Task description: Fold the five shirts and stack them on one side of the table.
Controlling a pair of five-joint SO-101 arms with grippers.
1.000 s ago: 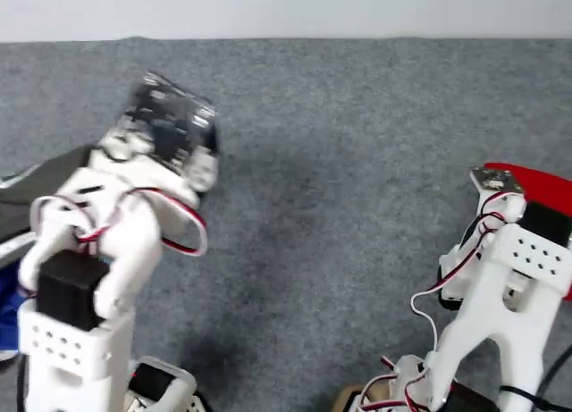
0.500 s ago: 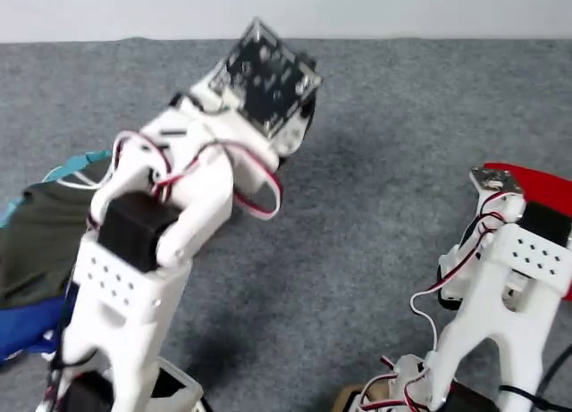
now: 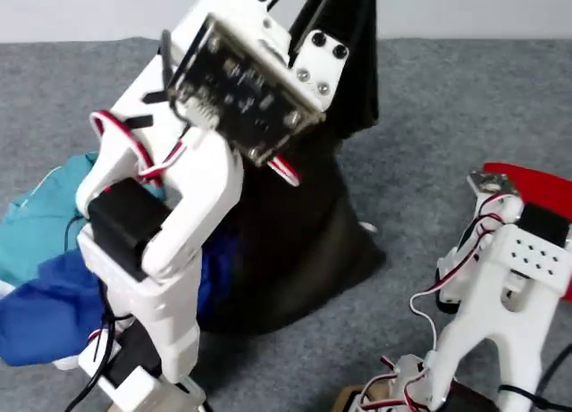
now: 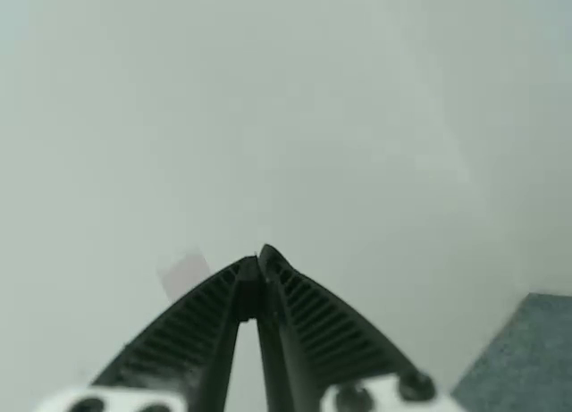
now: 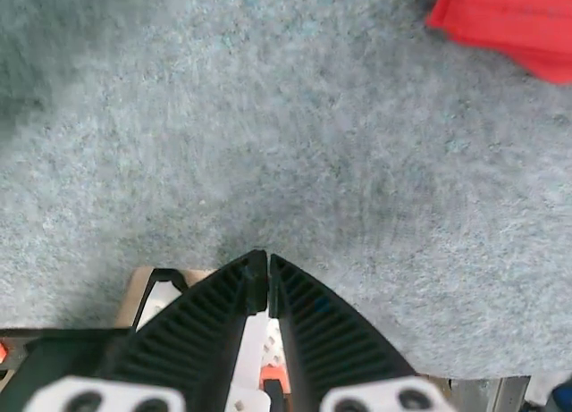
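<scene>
Your left hand (image 4: 259, 258) sits high, clamped on the black shirt (image 3: 295, 242), whose lower end rests on the desk (image 3: 447, 99). Your right hand (image 5: 266, 267) is pinched closed, empty, near the red shirt (image 5: 505, 23).

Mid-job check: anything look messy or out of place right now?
Yes. The black shirt hangs bunched from the raised left gripper, its lower end slumped on the table against a crumpled heap of a teal shirt and a blue shirt. None of those looks folded.
</scene>
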